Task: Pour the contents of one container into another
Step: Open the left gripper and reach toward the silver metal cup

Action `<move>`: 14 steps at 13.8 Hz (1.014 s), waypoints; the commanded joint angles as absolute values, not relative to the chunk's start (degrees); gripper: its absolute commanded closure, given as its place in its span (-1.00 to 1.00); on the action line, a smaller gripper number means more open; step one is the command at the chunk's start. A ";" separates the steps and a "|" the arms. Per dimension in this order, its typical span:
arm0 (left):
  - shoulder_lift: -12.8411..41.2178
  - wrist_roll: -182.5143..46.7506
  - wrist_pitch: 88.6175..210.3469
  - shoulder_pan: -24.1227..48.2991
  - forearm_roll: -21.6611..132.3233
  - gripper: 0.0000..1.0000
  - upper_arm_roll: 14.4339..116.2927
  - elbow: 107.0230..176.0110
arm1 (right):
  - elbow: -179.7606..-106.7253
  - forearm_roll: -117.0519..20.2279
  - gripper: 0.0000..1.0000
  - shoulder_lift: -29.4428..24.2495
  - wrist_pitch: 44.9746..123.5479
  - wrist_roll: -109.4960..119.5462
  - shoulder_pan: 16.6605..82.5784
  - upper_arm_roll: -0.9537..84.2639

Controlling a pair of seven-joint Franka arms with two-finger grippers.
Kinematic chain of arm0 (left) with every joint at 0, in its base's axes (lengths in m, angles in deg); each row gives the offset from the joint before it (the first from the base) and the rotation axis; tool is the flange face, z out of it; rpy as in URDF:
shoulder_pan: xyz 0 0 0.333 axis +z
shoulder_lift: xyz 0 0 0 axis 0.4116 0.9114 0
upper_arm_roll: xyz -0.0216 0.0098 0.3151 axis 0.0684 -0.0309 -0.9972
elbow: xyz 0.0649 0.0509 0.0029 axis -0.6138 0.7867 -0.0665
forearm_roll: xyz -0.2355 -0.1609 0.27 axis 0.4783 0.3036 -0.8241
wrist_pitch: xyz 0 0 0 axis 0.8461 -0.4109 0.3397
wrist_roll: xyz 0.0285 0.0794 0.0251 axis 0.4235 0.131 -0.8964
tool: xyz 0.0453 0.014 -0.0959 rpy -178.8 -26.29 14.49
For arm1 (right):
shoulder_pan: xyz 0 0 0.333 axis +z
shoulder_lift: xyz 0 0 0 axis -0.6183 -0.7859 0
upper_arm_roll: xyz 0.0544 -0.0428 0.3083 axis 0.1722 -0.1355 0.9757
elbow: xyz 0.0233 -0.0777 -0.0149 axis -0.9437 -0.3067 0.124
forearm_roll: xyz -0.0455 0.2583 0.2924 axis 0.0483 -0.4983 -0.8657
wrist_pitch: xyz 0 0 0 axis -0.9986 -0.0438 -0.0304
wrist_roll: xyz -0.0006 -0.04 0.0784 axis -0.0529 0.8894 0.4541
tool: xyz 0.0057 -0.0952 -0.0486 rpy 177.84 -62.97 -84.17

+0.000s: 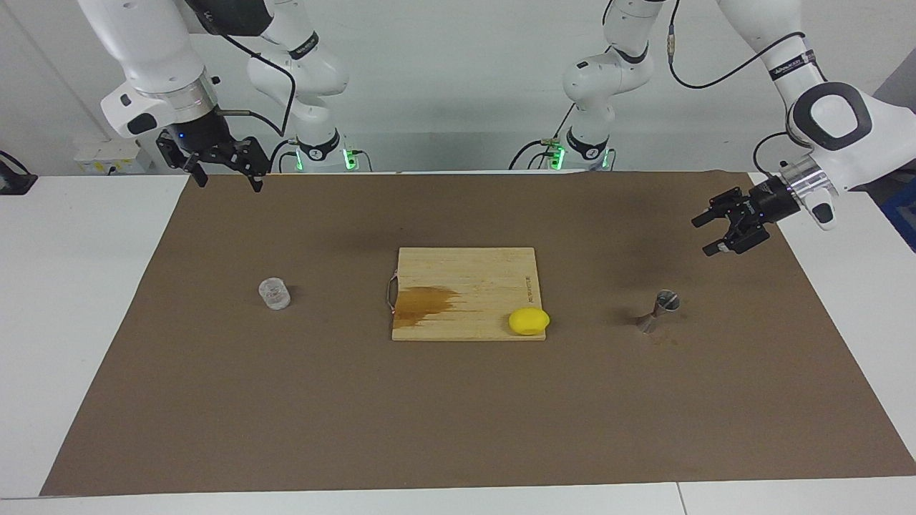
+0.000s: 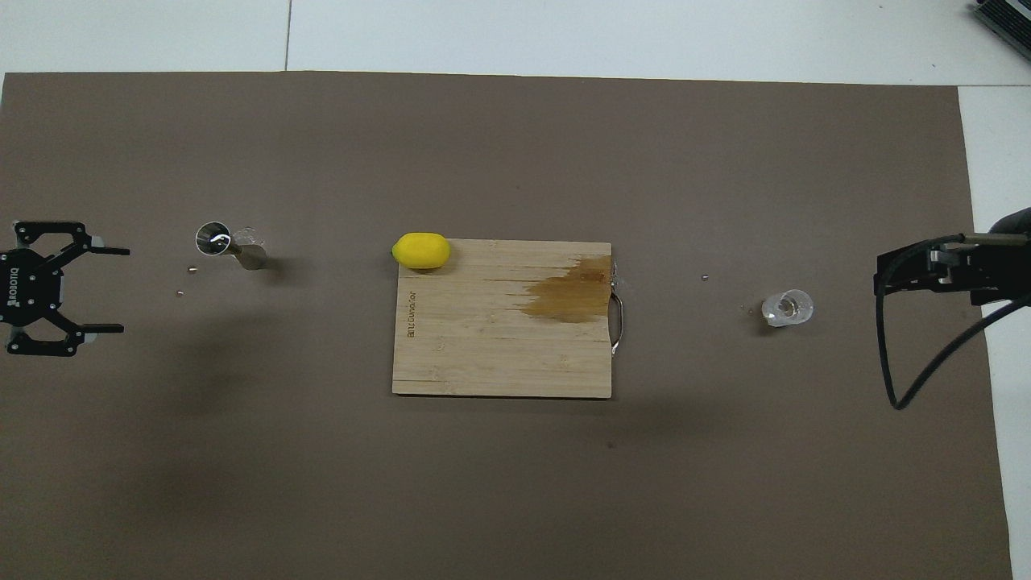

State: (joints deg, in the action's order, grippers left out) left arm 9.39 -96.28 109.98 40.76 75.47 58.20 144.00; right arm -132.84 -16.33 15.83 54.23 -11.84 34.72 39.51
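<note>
A small clear glass tumbler (image 1: 274, 294) (image 2: 788, 308) stands upright on the brown mat toward the right arm's end. A silver hourglass jigger (image 1: 658, 311) (image 2: 229, 246) stands on the mat toward the left arm's end. My left gripper (image 1: 700, 237) (image 2: 125, 290) hangs open and empty over the mat's edge at that end. It is turned sideways, with its fingers pointing toward the jigger and well apart from it. My right gripper (image 1: 229, 184) (image 2: 882, 278) waits open and empty, raised over the mat's corner by its base, away from the tumbler.
A wooden cutting board (image 1: 465, 275) (image 2: 499, 362) with a brown wet stain lies mid-table. A yellow lemon (image 1: 529, 321) (image 2: 420, 250) rests on its corner farthest from the robots, on the jigger's side. A few tiny specks (image 2: 192, 269) lie near the jigger.
</note>
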 commanded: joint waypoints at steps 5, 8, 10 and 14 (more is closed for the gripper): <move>7.91 -108.95 121.04 43.38 101.70 -1.00 58.29 160.27 | -133.71 -17.30 -1.00 16.88 53.94 -11.76 33.80 39.82; 8.17 -108.78 126.04 41.63 110.24 -1.00 58.47 163.89 | -133.71 -17.30 -1.00 16.88 53.94 -11.76 33.80 39.82; 8.87 -108.60 127.98 39.87 113.58 -1.00 58.56 164.07 | -133.71 -17.30 -1.00 16.88 53.94 -11.76 33.80 39.90; 9.66 -108.34 132.47 35.13 120.18 -1.00 58.47 164.51 | -133.71 -17.30 -1.00 16.88 53.94 -11.76 33.80 39.82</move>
